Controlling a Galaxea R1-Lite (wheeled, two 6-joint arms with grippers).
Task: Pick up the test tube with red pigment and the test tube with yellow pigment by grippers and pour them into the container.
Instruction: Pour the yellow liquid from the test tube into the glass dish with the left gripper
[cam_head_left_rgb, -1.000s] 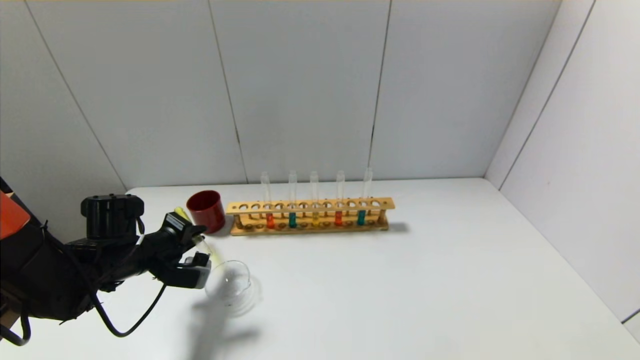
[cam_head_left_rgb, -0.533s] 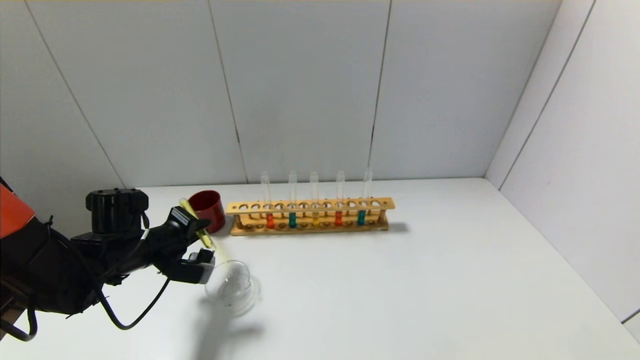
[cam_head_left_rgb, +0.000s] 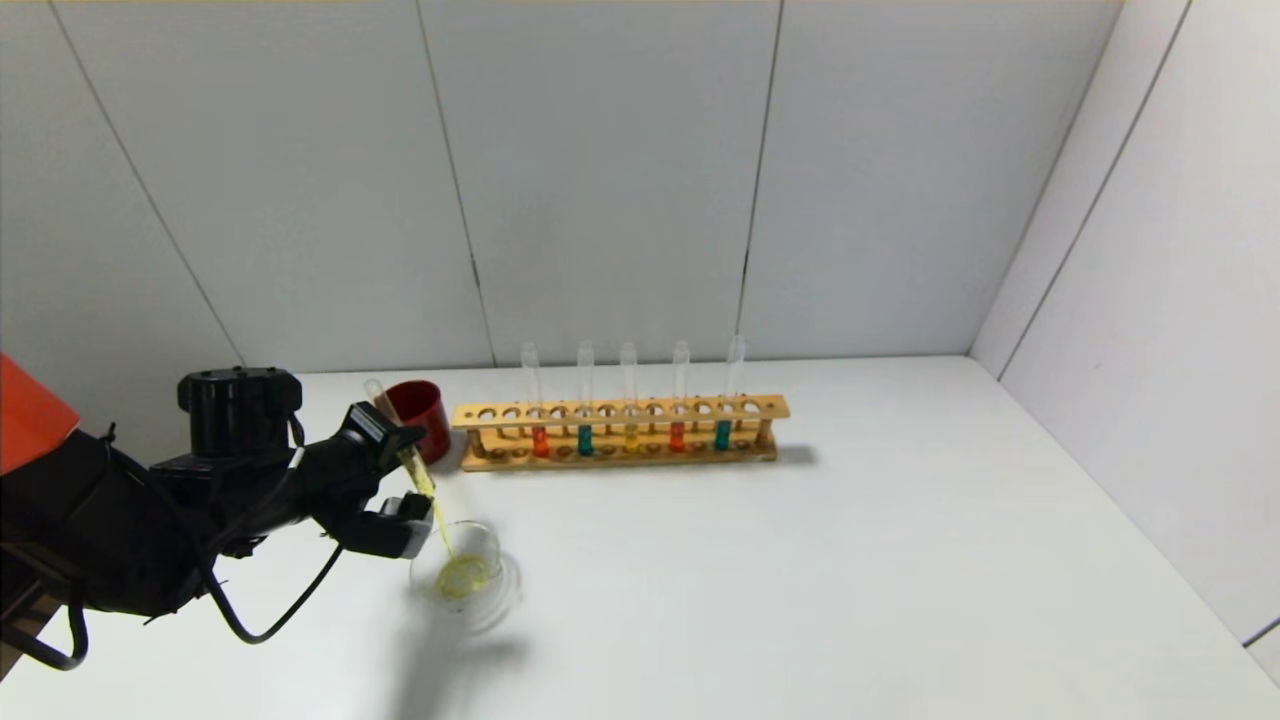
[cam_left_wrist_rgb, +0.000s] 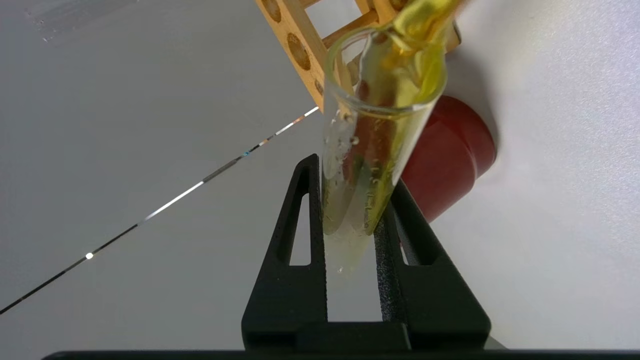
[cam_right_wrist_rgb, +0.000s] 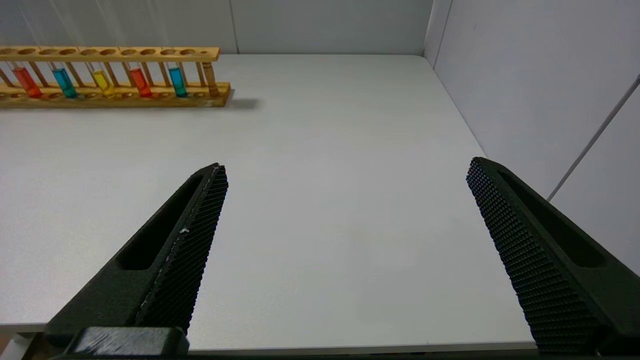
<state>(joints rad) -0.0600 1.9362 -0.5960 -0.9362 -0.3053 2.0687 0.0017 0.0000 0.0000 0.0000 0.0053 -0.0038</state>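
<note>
My left gripper (cam_head_left_rgb: 398, 472) is shut on the test tube with yellow pigment (cam_head_left_rgb: 420, 482), which slants mouth-down over the container (cam_head_left_rgb: 500, 560), a clear glass dish at the front left. A thin yellow stream runs from the tube's mouth into a yellow pool in the dish. In the left wrist view the tube (cam_left_wrist_rgb: 370, 150) sits clamped between the black fingers of the left gripper (cam_left_wrist_rgb: 352, 180), its walls wet and yellowish. Two test tubes with red pigment (cam_head_left_rgb: 540, 440) (cam_head_left_rgb: 677, 437) stand in the wooden rack (cam_head_left_rgb: 620, 410). The right gripper (cam_right_wrist_rgb: 347, 167) hangs open over bare table, out of the head view.
The rack also holds a yellow tube (cam_head_left_rgb: 631, 437) and two teal ones (cam_head_left_rgb: 585, 440) (cam_head_left_rgb: 722, 435). A dark red cup (cam_head_left_rgb: 415, 415) stands just left of the rack, close behind the left gripper. White walls close the table at the back and the right.
The left gripper has lifted a little and tipped the tube steeper. Yellow liquid has run down the tube into the dish, which had none in it before.
</note>
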